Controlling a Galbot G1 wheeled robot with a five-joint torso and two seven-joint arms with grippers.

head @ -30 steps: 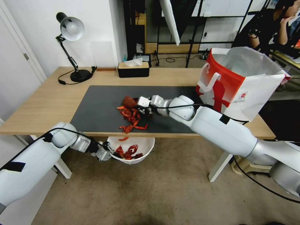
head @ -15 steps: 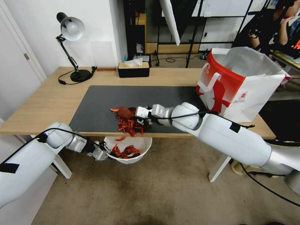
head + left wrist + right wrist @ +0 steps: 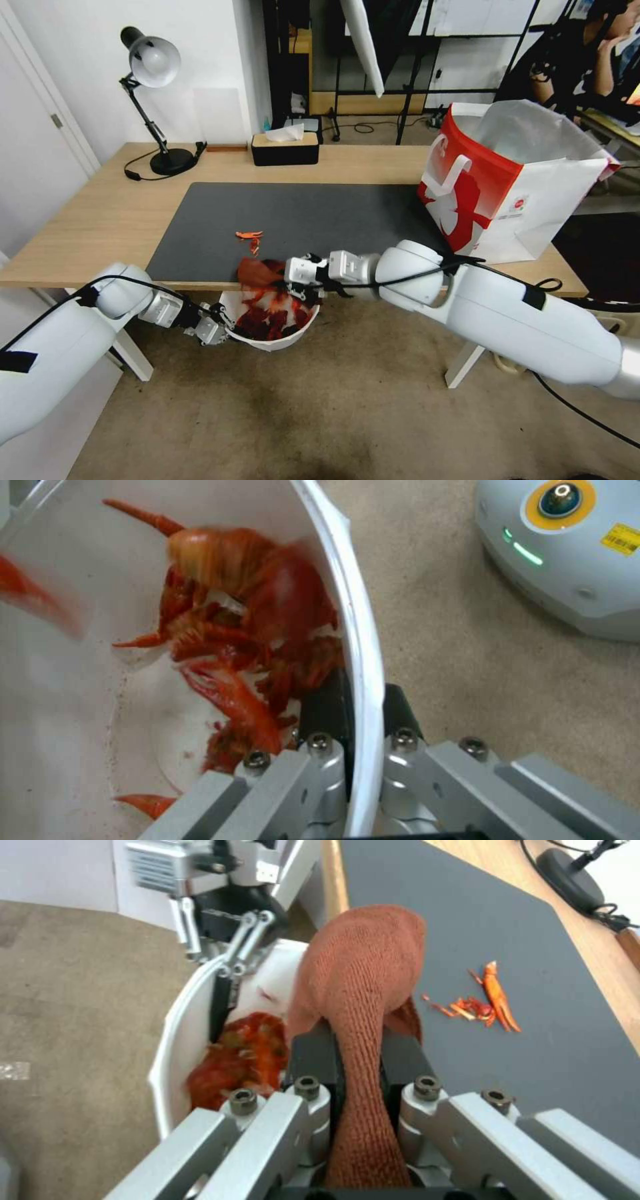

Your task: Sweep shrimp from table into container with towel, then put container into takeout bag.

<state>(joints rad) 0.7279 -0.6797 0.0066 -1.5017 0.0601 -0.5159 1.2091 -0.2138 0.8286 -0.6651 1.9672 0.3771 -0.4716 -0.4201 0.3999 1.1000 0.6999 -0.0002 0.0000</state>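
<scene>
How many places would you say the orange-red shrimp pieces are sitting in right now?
2: most lie piled in the round white plastic bowl below the table edge; a few bits, the orange-red shrimp pieces, remain on the dark grey mat. The rust-brown towel may hide more.

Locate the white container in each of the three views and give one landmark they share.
Head view: the container hangs below the table's near edge, held at its rim by the left gripper.
Left wrist view: its rim runs up the middle, clamped between the fingers.
Right wrist view: its wall sits beside the towel.
Shared landmark: the shrimp piled inside.
</scene>
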